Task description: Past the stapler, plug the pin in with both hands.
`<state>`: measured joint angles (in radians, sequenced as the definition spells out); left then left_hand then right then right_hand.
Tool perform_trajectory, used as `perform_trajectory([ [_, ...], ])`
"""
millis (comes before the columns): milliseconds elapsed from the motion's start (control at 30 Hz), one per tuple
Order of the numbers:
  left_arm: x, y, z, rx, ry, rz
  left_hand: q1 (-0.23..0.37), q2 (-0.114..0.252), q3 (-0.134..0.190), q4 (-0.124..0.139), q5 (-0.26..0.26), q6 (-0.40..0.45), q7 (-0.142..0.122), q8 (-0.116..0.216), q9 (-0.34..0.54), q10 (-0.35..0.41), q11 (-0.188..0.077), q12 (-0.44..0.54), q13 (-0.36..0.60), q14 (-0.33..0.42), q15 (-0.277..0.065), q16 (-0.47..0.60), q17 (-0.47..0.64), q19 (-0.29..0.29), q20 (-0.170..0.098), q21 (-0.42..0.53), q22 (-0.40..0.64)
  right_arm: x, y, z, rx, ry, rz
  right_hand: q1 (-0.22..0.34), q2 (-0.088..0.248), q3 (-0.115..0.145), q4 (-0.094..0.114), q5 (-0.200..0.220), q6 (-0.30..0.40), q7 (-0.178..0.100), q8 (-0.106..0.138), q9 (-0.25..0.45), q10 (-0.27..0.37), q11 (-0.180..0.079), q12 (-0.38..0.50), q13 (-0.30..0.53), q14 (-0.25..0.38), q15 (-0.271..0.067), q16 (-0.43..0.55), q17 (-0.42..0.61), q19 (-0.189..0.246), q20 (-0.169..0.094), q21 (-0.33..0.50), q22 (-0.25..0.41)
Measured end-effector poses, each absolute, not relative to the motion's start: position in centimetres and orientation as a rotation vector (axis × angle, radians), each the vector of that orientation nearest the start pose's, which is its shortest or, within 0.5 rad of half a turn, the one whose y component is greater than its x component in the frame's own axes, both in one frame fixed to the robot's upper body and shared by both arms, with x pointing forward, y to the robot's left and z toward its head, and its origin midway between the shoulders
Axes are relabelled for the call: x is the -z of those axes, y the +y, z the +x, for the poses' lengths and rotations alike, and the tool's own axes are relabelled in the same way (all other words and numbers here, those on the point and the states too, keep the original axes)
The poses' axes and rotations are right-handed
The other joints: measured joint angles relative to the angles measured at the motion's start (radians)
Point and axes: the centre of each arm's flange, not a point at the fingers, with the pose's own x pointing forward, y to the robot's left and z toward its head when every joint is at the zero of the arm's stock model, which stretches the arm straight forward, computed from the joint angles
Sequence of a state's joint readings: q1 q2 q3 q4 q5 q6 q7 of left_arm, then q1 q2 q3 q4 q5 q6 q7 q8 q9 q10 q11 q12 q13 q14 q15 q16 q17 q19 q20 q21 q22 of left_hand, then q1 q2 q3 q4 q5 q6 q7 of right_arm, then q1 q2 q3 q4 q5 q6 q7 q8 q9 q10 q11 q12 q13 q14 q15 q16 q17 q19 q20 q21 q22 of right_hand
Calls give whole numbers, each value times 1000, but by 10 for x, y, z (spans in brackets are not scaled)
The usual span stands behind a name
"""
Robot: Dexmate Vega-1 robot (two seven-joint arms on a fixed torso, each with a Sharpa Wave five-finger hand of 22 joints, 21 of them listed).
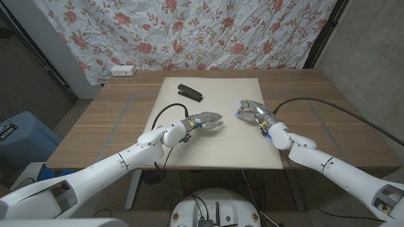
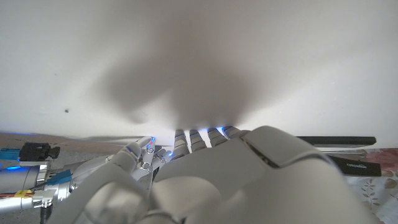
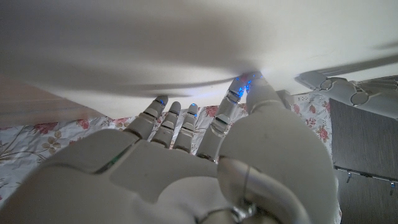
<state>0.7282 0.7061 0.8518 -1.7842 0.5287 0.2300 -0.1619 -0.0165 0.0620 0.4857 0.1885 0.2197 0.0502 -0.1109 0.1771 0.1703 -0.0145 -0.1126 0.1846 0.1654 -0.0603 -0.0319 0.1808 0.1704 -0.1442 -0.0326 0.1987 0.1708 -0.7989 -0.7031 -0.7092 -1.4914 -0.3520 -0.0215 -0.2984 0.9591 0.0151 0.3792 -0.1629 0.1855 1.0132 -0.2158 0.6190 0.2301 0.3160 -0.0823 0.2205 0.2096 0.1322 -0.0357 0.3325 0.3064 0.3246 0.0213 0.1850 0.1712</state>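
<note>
A wooden table [image 1: 95, 126] stands before a flowered cloth [image 1: 189, 31], its middle covered by a smooth, pale square mat [image 1: 208, 157]. Both white robot arms reach over the mat from the near corners. The left hand [image 1: 205, 121] hovers low near the mat's centre, fingers held out straight toward the right; a black cable [image 1: 161, 116], its own wrist lead, loops from behind it across the mat, and the hand is open and empty. The right hand [image 1: 251, 110] faces it, a short gap apart, fingers curled in; a second black cable [image 1: 328, 104] runs away from it toward the far right of the table. Whether it holds a socket cannot be told. In the right wrist view its fingers [image 3: 165, 121] reach side by side toward the mat. A slim black stapler [image 1: 190, 93] lies on the mat beyond both hands, well apart from them. A white power strip [image 1: 122, 70] sits at the far left edge.

The plug is likely light, hard plastic and a little slippery; best taken by the rigid body just behind the pins.
</note>
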Motion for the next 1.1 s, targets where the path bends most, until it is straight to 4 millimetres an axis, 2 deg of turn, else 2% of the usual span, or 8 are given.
perform_trajectory([
  [1100,72,111,594,383,-495,1456,5,3,7,-7,0,4,-3,0,-1,0,0,0,-1,3,-4,-7,0,9,-1,-1,-1,87,-235,638,12,-582,-1149,-4,4,0,0,0,5,-4,-2,0,0,0,0,2,8,0,0,0,7,-7,8,-2],
])
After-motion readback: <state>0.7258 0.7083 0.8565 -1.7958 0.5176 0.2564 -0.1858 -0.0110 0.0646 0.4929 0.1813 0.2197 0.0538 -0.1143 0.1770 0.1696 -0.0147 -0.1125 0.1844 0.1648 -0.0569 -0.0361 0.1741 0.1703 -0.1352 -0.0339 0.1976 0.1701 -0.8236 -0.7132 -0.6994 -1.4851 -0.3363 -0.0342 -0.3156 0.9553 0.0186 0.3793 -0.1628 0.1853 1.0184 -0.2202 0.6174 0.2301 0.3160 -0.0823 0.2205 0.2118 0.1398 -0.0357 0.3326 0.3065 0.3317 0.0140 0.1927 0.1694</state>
